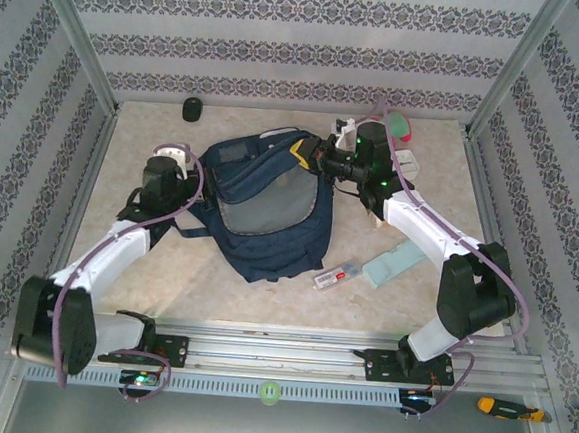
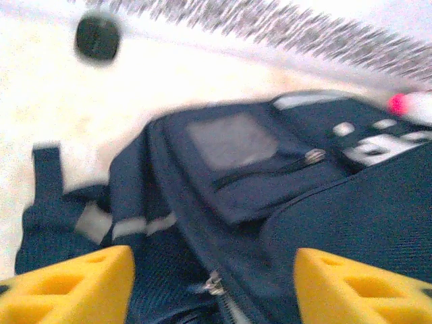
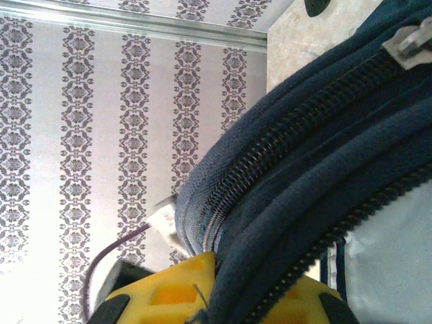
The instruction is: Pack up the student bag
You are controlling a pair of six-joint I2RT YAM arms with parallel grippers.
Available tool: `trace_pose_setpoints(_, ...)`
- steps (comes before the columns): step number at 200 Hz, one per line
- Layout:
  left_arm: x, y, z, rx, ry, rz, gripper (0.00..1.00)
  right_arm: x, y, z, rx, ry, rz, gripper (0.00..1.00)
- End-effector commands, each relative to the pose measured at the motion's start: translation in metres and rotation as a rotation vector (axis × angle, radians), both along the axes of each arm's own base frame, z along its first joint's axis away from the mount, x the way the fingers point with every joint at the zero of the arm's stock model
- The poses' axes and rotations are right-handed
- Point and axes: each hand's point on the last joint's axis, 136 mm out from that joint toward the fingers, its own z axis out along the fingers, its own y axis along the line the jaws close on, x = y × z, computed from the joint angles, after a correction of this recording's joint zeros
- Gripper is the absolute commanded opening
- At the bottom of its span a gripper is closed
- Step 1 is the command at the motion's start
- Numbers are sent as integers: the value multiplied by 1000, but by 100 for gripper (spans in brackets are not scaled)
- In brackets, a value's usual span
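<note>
No lettering can be read from here: the grey patch (image 2: 229,138) on the student bag (image 1: 260,214) is a blur, and the white packet's (image 1: 333,277) markings are too small.

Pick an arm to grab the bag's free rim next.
Probably left. The left arm has open, empty jaws over the student bag; the right arm is clamped on its zippered rim.
</note>
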Motion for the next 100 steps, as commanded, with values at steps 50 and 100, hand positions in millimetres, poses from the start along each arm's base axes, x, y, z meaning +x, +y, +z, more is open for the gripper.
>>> trace_pose_setpoints(50, -34, -82, 94, 210, -429, -585, 79, 4, -7, 42, 8, -155, -48, 0)
trace_pose_setpoints(100, -46, -128, 86, 289, -439, -829, 85, -3, -6, 35, -29, -154, -59, 0)
